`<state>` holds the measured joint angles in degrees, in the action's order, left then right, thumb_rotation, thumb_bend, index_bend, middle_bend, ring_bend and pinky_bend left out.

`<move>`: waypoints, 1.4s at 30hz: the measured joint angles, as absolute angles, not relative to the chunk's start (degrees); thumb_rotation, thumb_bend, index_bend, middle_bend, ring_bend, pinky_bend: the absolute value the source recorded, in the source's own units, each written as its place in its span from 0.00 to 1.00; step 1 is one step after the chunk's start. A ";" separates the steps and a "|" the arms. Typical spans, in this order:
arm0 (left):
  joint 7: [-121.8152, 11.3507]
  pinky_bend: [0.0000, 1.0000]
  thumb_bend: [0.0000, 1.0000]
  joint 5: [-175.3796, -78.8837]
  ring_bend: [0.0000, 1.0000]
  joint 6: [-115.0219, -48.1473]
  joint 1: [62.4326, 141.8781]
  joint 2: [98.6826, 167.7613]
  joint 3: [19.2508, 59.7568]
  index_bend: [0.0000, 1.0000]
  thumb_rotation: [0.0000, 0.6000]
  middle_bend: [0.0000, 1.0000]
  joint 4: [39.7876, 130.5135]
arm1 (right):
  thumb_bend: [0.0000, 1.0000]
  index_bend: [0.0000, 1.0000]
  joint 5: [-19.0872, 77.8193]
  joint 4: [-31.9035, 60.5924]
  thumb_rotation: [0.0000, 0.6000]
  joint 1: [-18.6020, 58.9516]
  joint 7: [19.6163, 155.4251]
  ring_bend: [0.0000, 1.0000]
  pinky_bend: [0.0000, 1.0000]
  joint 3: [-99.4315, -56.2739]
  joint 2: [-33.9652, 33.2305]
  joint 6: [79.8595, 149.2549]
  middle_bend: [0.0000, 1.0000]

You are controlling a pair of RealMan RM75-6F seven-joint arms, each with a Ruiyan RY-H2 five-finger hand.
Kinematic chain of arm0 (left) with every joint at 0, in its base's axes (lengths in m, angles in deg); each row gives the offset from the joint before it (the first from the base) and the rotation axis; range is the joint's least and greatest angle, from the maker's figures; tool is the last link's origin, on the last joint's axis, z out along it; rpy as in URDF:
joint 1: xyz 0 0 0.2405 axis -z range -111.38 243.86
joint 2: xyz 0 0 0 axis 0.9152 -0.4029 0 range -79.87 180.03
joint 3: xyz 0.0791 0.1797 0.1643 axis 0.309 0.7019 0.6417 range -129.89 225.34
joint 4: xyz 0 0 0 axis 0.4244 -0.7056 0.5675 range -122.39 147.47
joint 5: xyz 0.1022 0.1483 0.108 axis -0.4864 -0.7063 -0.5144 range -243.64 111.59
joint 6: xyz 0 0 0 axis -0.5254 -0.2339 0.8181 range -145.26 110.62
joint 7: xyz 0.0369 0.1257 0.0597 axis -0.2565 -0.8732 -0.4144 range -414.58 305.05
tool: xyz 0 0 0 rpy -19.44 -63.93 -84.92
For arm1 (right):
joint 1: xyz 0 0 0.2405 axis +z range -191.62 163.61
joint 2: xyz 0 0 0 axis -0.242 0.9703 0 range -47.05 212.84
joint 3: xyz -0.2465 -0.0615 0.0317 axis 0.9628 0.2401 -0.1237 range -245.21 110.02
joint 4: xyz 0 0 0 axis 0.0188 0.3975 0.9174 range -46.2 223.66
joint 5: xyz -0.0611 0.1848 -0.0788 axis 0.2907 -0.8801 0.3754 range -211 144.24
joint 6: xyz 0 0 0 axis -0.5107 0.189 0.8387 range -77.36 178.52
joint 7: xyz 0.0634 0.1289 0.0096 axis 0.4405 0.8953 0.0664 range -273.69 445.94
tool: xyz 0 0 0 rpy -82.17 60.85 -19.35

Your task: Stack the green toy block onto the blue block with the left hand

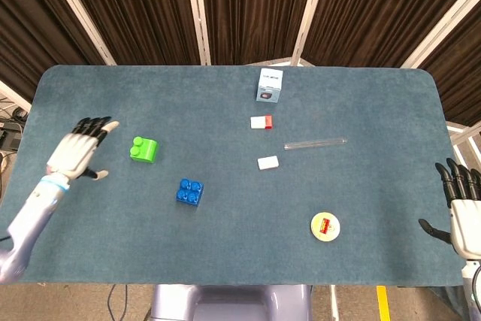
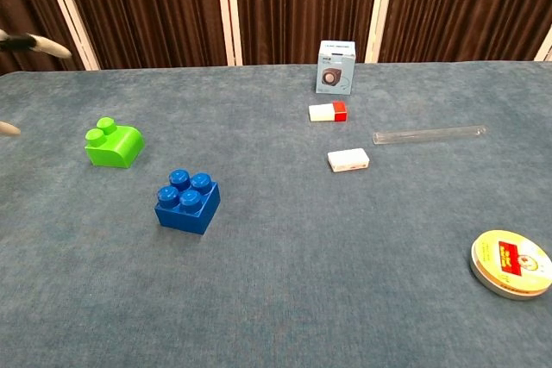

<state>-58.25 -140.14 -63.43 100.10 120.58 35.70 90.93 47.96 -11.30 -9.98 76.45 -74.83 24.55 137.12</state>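
Note:
The green toy block [image 1: 143, 149] [image 2: 114, 144] lies on the blue-grey table, left of centre. A blue block [image 1: 190, 192] [image 2: 187, 201] with round studs sits nearer the front, to its right. My left hand [image 1: 80, 148] hovers over the table just left of the green block, fingers spread and empty, apart from the block. In the chest view only its fingertips [image 2: 33, 43] show at the left edge. My right hand [image 1: 464, 212] hangs off the table's right edge, fingers apart, holding nothing.
A small white box [image 1: 270, 85] stands at the back centre. In front of it lie a red-and-white eraser [image 1: 261, 122], a white eraser [image 1: 267, 162] and a clear tube [image 1: 315, 143]. A round tin [image 1: 325, 226] lies at the front right.

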 measured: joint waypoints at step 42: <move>-63.19 0.35 0.04 -127.89 0.41 -55.81 111.88 133.95 36.00 0.41 1.00 0.49 77.76 | 0.00 0.00 44.14 -10.60 1.00 -10.35 76.14 0.00 0.00 -75.97 24.73 137.33 0.00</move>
